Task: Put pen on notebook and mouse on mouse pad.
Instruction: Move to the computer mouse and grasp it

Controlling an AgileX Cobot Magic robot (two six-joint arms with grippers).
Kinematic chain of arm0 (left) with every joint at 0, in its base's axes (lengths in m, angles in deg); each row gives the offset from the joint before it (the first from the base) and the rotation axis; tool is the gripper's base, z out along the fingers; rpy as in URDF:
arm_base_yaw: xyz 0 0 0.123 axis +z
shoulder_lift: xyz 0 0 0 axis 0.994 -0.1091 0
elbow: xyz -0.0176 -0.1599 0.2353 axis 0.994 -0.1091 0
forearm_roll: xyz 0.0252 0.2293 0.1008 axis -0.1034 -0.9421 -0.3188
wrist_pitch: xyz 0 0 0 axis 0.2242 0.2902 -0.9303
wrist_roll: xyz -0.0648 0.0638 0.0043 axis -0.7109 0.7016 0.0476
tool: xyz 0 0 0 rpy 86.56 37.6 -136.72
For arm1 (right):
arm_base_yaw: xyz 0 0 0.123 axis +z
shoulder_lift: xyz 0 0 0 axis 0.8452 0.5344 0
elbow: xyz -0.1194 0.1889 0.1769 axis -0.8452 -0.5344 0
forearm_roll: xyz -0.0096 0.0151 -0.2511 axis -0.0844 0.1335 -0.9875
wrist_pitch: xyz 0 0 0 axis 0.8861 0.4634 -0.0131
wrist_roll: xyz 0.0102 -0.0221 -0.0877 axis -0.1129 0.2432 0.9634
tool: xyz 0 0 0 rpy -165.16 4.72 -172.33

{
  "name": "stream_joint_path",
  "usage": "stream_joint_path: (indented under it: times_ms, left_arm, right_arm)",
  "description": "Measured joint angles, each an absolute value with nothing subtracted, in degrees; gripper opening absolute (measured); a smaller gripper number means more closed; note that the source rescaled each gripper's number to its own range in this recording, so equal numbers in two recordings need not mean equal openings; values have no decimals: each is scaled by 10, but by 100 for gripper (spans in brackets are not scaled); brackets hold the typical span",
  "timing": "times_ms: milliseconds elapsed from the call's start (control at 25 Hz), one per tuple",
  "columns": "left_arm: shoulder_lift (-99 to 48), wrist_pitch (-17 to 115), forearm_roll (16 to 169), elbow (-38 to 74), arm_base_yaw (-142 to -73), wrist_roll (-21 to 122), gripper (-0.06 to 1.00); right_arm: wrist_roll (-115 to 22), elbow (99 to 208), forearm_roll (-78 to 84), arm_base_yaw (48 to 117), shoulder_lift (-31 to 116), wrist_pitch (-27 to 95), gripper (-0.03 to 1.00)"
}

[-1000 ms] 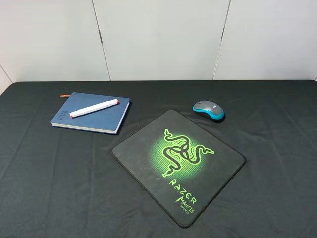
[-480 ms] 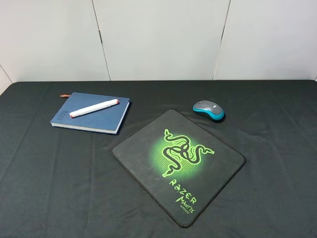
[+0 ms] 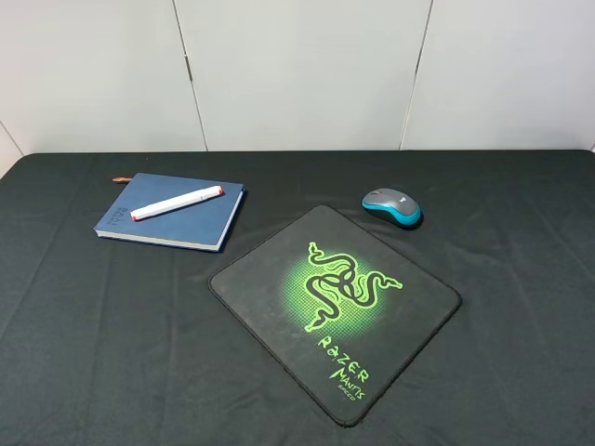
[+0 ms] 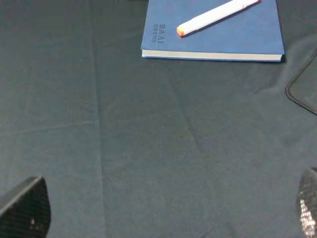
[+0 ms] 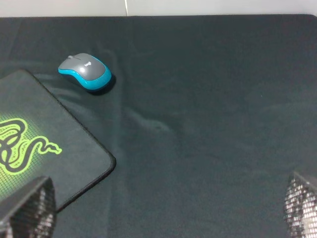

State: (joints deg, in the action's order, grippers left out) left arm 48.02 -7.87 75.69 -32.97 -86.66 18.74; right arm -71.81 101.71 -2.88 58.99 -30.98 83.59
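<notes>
The white pen [image 3: 177, 203] with orange-red tips lies diagonally on the blue notebook [image 3: 172, 221] at the table's left rear; both also show as pen [image 4: 217, 16] and notebook [image 4: 247, 37] in the left wrist view. The grey and blue mouse [image 3: 391, 206] sits on the black cloth just behind the black mouse pad [image 3: 270, 279] with its green logo, apart from it; the right wrist view shows the mouse [image 5: 85, 72] and the pad's corner [image 5: 74, 148]. My left gripper [image 4: 166, 213] and right gripper [image 5: 163, 208] are open and hold nothing. Neither arm appears in the high view.
A black cloth [image 3: 521, 307] covers the whole table, with slight wrinkles. A white panelled wall [image 3: 297, 74] stands behind the table's rear edge. The mouse pad's edge [image 4: 302, 94] shows in the left wrist view.
</notes>
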Motion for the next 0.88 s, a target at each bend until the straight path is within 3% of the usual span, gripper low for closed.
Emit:
stream_joint_path:
  times_ms: [880]
  left_arm:
    - [480, -79, 757, -330, -867, 187, 99]
  right_arm:
    - [-718, 1017, -29, 590, -310, 836, 100]
